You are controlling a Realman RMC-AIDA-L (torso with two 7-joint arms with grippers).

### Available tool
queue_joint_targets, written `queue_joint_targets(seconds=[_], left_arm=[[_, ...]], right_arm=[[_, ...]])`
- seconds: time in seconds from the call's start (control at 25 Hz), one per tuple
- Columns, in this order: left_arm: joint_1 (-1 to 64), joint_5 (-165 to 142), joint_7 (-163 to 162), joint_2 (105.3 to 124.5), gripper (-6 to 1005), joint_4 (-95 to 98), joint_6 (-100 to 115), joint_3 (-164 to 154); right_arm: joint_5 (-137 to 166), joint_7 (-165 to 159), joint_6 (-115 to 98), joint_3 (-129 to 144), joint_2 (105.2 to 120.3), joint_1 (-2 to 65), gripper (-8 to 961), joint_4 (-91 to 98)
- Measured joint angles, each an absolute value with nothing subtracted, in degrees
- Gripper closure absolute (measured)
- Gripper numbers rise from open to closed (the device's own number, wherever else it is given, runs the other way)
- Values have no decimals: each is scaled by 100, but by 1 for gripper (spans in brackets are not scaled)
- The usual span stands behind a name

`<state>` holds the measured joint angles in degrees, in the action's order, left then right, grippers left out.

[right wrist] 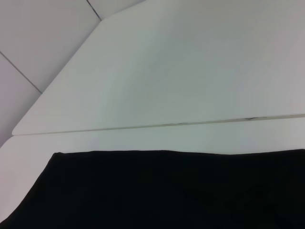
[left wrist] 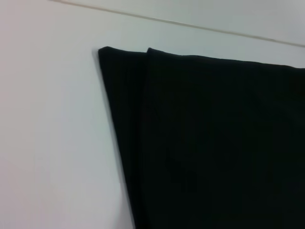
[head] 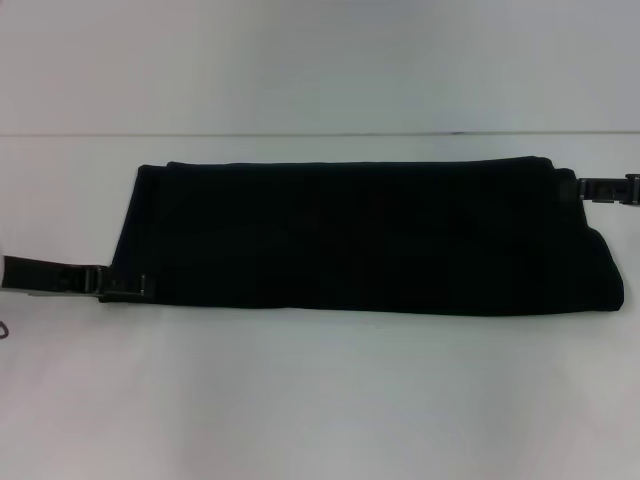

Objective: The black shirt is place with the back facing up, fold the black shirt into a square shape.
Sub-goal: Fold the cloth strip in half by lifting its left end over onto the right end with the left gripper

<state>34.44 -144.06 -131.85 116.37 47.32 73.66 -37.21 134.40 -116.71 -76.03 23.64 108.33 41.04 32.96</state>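
My left gripper [head: 125, 286] sits nearest me, at the near left corner of the black shirt [head: 360, 238], fingers touching the hem (clamped or just resting, I cannot tell). The shirt lies on the white worktop [head: 320, 400] as a long band, its long axis running left to right between my arms. My right gripper [head: 600, 189] is at the shirt's far right corner, its grip also unclear. No lettering or label shows on the shirt.
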Motion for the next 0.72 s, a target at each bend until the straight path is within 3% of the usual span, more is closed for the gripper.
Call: queue_joint_targets(seconds=[0.24,0.48,0.72], left_arm=[[3463,-14406,-13180,11637,41,4728,7343,-3903],[3463,-14427,-13175,11627,197,4728,7258,-3929],[3468,-14572,-13176,11633,471,4720,7138,-3966]], right_arm=[[13440,-11675,-7603,2364,10830,4096,133,3296],[13445,-11675,-7595,2364,10827,4080,133,3290],[13465,-11890,-7534,2569,10802,3983,133,3305]])
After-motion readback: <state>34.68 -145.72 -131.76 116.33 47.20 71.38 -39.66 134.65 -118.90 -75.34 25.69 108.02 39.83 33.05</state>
